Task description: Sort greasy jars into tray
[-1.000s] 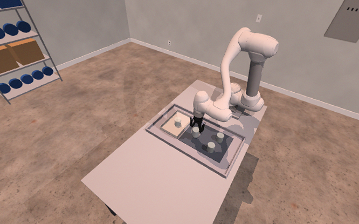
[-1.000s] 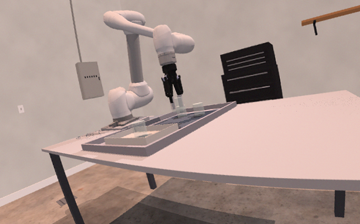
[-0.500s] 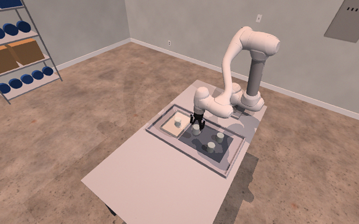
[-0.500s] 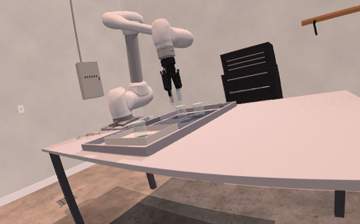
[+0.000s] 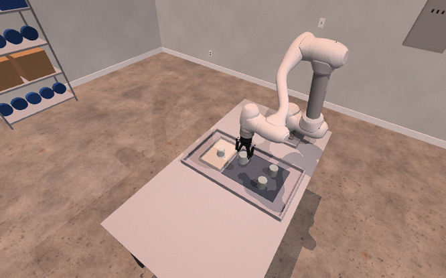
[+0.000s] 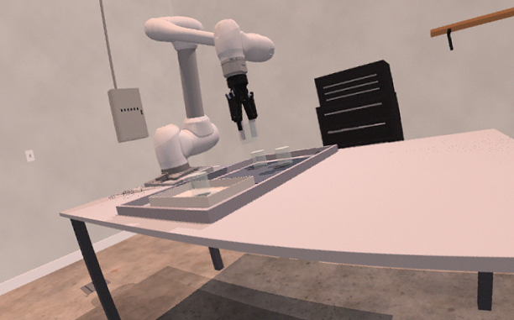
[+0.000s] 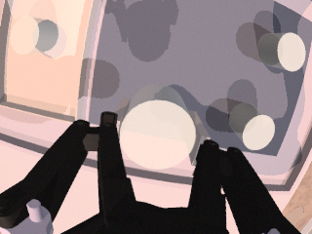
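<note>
the gripper (image 5: 244, 154) (image 6: 247, 130) (image 7: 157, 116) has its fingers clamped on a jar (image 5: 242, 158) (image 6: 248, 139) (image 7: 157, 138), raised mouth down over the mat (image 5: 253, 171) (image 6: 248, 175) (image 7: 195, 63), between the tabletop's (image 5: 193, 221) (image 6: 395, 201) long edges, apparently to test slip or permit transfer above the rim of the tray (image 5: 210, 166) (image 6: 180, 201).

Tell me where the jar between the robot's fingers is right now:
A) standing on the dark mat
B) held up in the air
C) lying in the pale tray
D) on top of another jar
B: the exterior view shows the glass jar in the gripper with a gap beneath it, above the mat.
</note>
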Robot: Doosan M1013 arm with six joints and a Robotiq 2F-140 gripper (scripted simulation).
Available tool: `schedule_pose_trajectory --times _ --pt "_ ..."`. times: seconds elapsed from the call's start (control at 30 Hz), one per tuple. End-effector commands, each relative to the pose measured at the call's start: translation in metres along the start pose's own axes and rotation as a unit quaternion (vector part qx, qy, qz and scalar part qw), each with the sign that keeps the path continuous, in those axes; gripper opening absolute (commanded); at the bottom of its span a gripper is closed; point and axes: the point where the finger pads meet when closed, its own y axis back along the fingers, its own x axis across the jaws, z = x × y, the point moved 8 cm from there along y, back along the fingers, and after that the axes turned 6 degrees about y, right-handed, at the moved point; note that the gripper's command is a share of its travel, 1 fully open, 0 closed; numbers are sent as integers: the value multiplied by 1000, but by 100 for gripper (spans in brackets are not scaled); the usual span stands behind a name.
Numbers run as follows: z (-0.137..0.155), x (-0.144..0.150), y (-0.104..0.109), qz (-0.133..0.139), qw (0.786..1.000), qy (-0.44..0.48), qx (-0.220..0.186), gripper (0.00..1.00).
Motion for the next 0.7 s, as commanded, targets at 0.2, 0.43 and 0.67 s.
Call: schedule_pose_trajectory --times 0.2,0.43,0.67 --pt "1 -24 4 2 1000 0 0 0" --pt "1 -47 4 2 1000 0 0 0" --pt "2 -70 4 2 1000 0 0 0"
